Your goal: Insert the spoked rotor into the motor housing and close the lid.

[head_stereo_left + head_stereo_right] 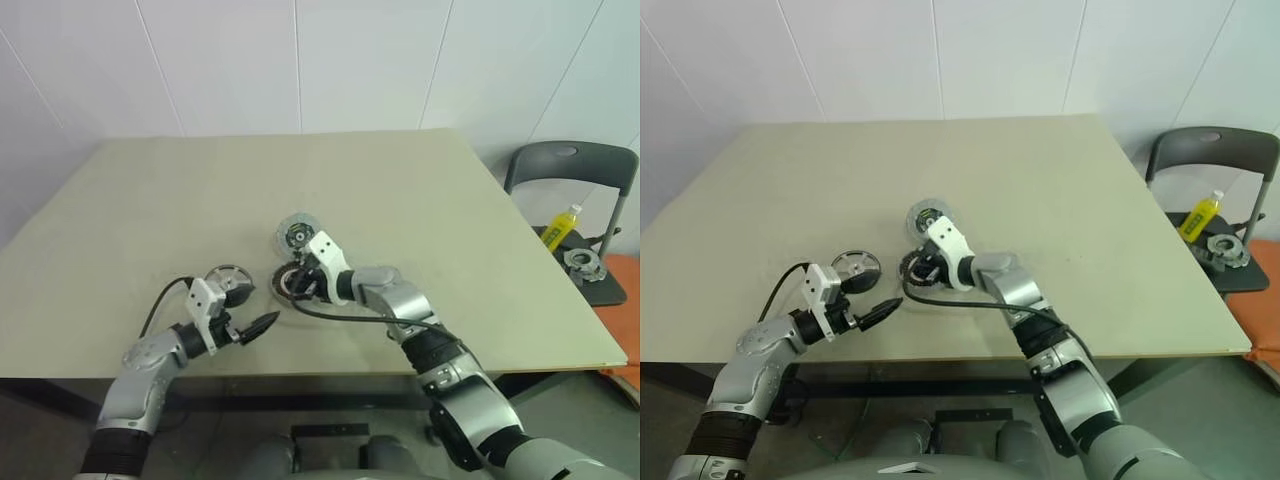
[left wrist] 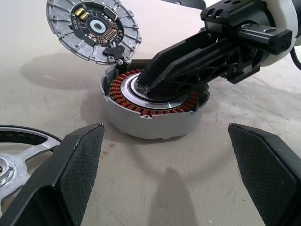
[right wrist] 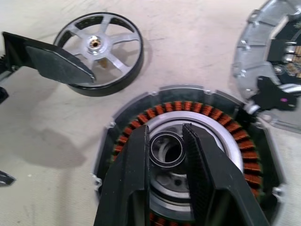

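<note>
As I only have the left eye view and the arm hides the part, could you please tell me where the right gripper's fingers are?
Observer: The right gripper reaches into the motor housing. Its fingers flank the dark central ring and seem to touch it.
Operator: Thank you. Is the spoked rotor held?
Observer: No. The spoked rotor lies flat on the table, beside the open left gripper.
Operator: And the lid?
Observer: The lid rests beside the housing, circuit-board side showing.
</note>
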Robot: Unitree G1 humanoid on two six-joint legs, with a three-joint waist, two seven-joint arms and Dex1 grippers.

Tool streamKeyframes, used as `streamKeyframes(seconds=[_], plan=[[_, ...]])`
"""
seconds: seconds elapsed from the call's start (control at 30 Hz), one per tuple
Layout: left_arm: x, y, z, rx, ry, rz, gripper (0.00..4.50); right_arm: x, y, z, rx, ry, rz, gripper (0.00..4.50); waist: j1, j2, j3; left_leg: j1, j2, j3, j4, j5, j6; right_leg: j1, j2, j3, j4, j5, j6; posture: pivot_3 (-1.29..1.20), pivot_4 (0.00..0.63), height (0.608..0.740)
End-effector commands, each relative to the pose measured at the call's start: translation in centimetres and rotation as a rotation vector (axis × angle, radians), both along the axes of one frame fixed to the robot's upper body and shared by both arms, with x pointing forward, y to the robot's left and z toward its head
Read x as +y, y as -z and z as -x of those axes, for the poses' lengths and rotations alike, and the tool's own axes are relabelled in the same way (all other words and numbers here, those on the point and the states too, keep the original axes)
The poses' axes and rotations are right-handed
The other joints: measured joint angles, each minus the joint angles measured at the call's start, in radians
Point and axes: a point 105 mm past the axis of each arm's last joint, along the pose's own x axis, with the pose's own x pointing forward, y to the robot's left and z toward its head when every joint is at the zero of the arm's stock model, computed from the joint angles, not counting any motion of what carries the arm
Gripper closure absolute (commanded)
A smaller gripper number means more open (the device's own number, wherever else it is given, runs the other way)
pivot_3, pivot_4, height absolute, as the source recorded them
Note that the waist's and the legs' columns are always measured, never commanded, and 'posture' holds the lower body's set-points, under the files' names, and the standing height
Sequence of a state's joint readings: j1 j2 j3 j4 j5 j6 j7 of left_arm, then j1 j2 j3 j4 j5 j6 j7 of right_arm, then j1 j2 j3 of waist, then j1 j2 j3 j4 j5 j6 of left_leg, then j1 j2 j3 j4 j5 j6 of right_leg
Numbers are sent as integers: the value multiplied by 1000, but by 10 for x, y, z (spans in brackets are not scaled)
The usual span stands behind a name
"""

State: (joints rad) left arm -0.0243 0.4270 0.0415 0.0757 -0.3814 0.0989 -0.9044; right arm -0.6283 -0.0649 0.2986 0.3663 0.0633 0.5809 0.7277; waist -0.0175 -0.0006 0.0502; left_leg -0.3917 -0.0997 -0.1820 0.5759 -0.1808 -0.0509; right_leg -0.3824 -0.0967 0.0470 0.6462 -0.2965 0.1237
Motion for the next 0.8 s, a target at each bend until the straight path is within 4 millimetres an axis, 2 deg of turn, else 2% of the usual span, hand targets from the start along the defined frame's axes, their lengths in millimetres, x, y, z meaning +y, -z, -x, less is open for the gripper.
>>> streamKeyframes(seconds=[0.03, 0.5, 0.8], plan=[[-2, -12, -3, -52, 11, -8, 0, 3, 4, 5, 16, -19, 3, 3832, 0, 0, 0, 0, 0, 0, 0, 0, 0, 0, 0, 0, 0, 0, 0, 0, 0, 740], [-8, -17, -3, -53, 23, -4, 0, -12, -2, -10, -31, 25, 26, 3832, 4, 1, 0, -1, 0, 0, 0, 0, 0, 0, 0, 0, 0, -1, 1, 0, 0, 740], [-8, -19, -4, -49, 23, 0, 0, -14, 0, -6, -2, 6, 21, 3832, 3, 1, 1, -1, 0, 0, 0, 0, 0, -1, 0, 0, 0, -1, 1, 0, 0, 740]])
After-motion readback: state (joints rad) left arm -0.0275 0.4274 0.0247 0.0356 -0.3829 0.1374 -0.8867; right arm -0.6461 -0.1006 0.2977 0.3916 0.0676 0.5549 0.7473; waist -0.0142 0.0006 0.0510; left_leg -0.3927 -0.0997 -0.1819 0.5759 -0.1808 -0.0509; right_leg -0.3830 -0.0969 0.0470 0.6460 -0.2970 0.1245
